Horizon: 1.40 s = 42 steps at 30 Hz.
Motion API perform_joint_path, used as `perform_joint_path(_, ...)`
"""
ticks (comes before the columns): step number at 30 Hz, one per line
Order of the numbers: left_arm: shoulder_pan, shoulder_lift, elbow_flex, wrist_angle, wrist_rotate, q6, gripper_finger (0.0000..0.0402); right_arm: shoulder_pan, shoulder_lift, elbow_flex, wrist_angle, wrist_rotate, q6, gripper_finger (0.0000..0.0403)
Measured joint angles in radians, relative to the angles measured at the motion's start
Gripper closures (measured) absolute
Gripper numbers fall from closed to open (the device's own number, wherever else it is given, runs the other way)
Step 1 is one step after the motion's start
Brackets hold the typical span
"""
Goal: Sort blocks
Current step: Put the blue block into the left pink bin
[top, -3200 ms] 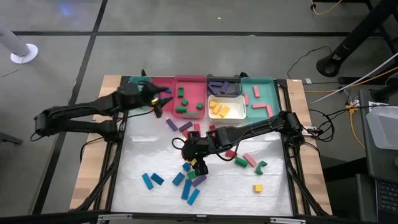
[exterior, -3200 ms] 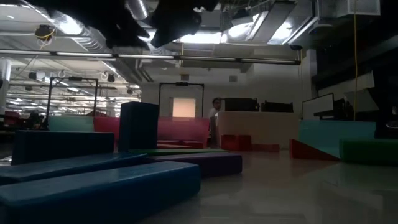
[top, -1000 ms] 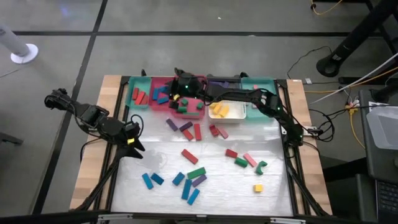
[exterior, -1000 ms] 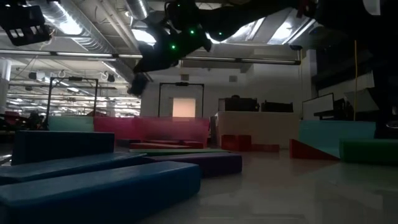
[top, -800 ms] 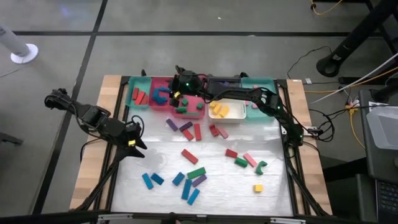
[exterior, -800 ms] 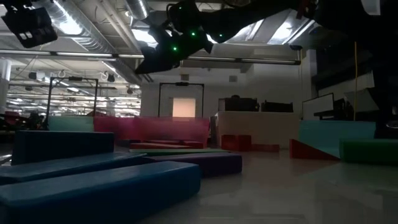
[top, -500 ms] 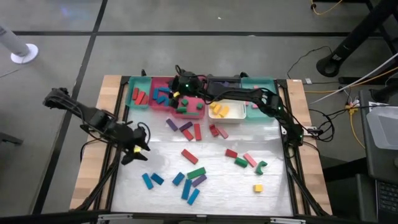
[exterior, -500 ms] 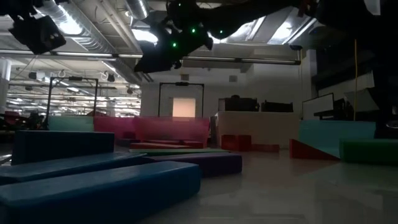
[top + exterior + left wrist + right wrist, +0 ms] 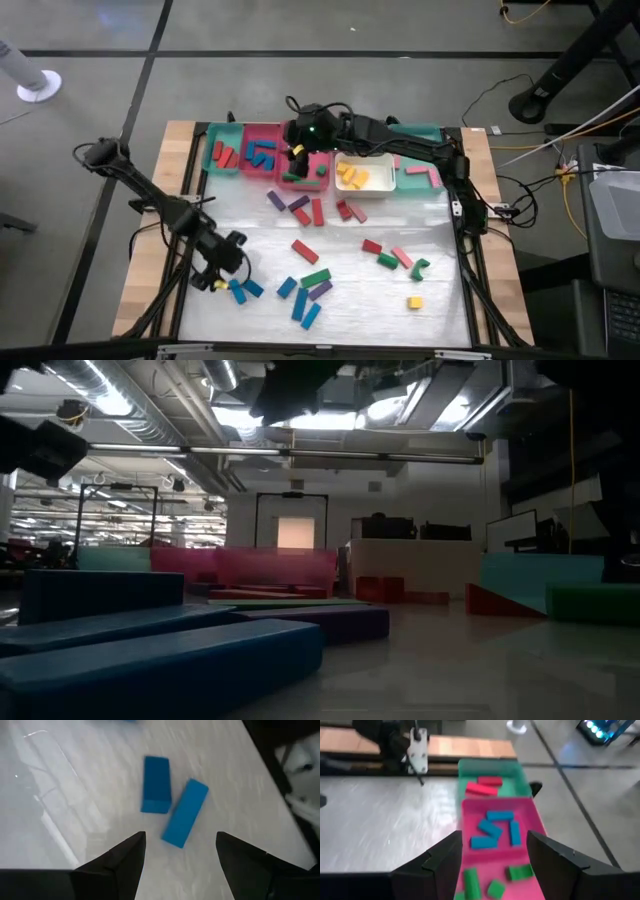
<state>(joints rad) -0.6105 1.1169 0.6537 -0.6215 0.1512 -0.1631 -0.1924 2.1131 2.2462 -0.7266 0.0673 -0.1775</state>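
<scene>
two blue blocks [image 9: 172, 805] lie touching on the bench [image 9: 350, 300], just ahead of the left gripper [image 9: 180, 845], whose fingers stand spread and empty; descending between them could nudge or catch both. the right gripper [image 9: 492, 852], fingers parted and empty, hangs over the pink trays [image 9: 540, 835], one of which holds blue and the other green blocks.

pale glossy rectangular work mat [image 9: 330, 295] on a light wooden table [image 9: 145, 250], row of trays along the far edge: teal plastic tray [image 9: 225, 135], two pink plastic trays [image 9: 262, 133], white plastic tray [image 9: 385, 180], another teal tray [image 9: 425, 150], grey floor [image 9: 300, 60] beyond, black cables [image 9: 520, 95] at the right
</scene>
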Motion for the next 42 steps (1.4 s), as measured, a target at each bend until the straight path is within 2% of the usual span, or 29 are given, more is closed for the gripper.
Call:
perform_joint_path(6,-0.053,0.109,0.0,0.132,-0.047,0.016,0.0171,0.055,0.0,0.11,-0.224,0.0,0.016,0.0181)
perform_joint_path(8,-0.066,0.14,0.0,0.159,-0.047,0.023,0.0171,0.077,-0.017,0.101,-0.245,-0.005,0.056,0.0181)
perform_joint_path(16,-0.118,0.252,0.0,0.167,-0.057,0.018,0.0171,0.162,-0.089,0.109,-0.388,-0.018,0.182,0.0181)
perform_joint_path(22,-0.132,0.335,0.0,0.169,-0.134,-0.036,0.0175,0.233,-0.147,0.109,-0.481,-0.017,0.237,0.0181)
perform_joint_path(26,-0.134,0.367,0.005,0.17,-0.156,-0.069,0.0214,0.289,-0.167,0.109,-0.597,-0.017,0.271,0.0181)
perform_joint_path(32,-0.132,0.367,0.003,0.168,-0.169,-0.093,0.0319,0.386,-0.165,0.106,-0.859,0.027,0.375,0.0181)
perform_joint_path(38,-0.126,0.324,-0.001,0.168,-0.157,-0.258,0.032,0.481,-0.169,0.018,-0.827,0.037,0.391,0.0181)
perform_joint_path(42,-0.127,0.251,0.017,0.168,-0.145,-0.397,0.032,0.522,-0.167,-0.077,-0.841,0.069,0.483,0.0181)
